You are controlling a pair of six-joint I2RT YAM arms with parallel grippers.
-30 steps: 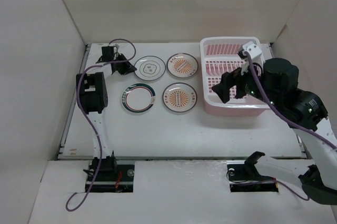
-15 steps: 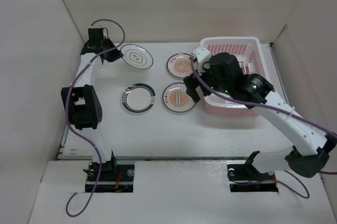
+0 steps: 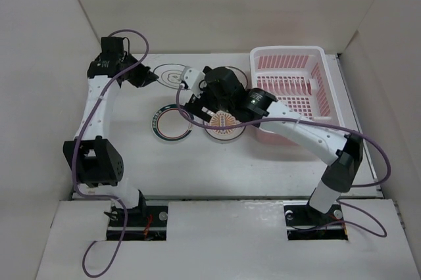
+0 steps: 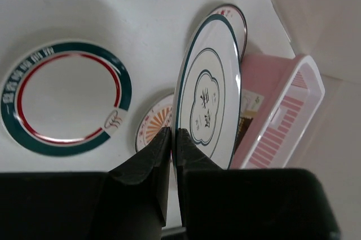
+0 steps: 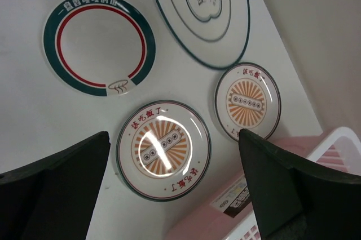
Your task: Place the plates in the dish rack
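The dark-rim plate [image 4: 208, 90] is pinched at its lower rim by the left gripper [image 4: 173, 133], its fingers pressed together with one on each face. The plate is tilted up off the table at the far left of the work area. Below it the green-rim plate [image 4: 65, 96] lies flat.

The near sunburst plate [image 5: 163, 150] lies flat to the right of the green-rim one. The right gripper [image 5: 174, 138] hangs above it with its fingers spread wide on either side, gripping nothing. The far sunburst plate [image 5: 247, 100] lies behind the near one, just beside the rack [image 3: 296, 63]. From above, the right arm covers most of it. The rack stands at the far right of the white table [image 3: 263, 168]. Plain pale walls [image 3: 217, 4] close in the table on the left, back and right.
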